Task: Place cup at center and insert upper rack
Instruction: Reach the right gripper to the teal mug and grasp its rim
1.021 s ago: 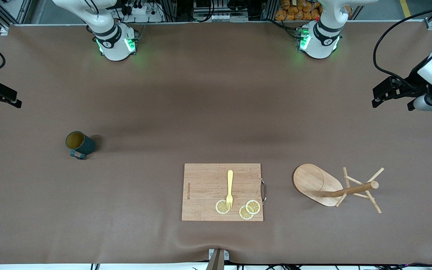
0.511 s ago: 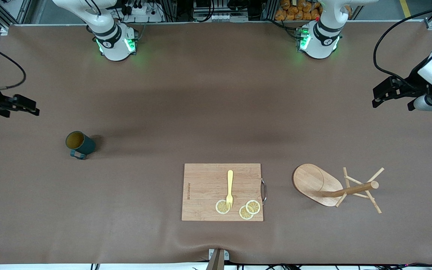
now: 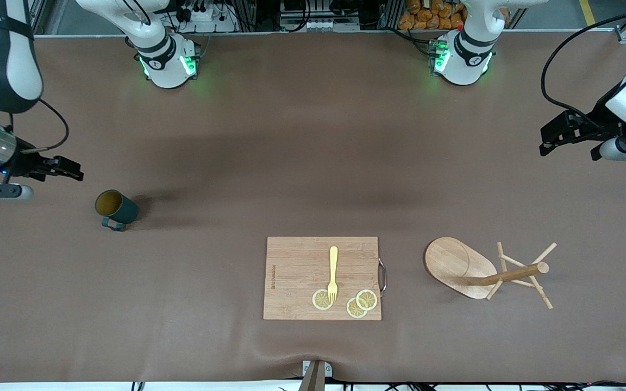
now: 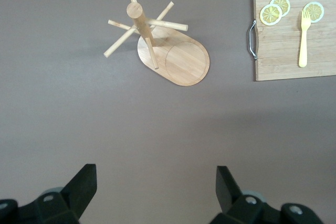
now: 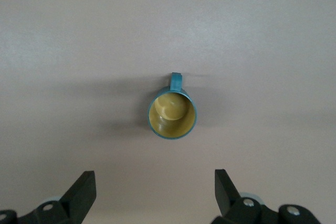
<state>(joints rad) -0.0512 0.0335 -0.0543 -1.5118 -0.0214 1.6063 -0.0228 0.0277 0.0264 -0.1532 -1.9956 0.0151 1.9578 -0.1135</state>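
Worktop (image 3: pixel 291 163): one, brown, bearing every item listed

Cup (image 3: pixel 114 207): one, dark teal with yellowish inside, upright, toward the right arm's end of the worktop, handle turned toward the front camera; seen from above in the right wrist view (image 5: pixel 172 115); nothing is touching it

Rack (image 3: pixel 487 274): one, light wood, standing upright toward the left arm's end of the worktop, oval base flat on the worktop, post pointing up, crossed pegs near the post's tip; also seen in the left wrist view (image 4: pixel 157 45)

Board (image 3: pixel 322 277): one, rectangular, wooden, with a metal handle on the edge facing the rack; placed between cup and rack, nearer the front camera than the cup

Fork (image 3: pixel 333 273): one, yellow, laid on the board, tines toward the front camera

Lemon slices (image 3: pixel 366 299): three, on the board's near end, one under the fork's tines

Right claw (image 3: pixel 68 169): one, released, nothing held, raised over the worktop near the cup

Left claw (image 3: pixel 555 133): one, released, nothing held, raised over the left arm's end of the worktop, well apart from the rack
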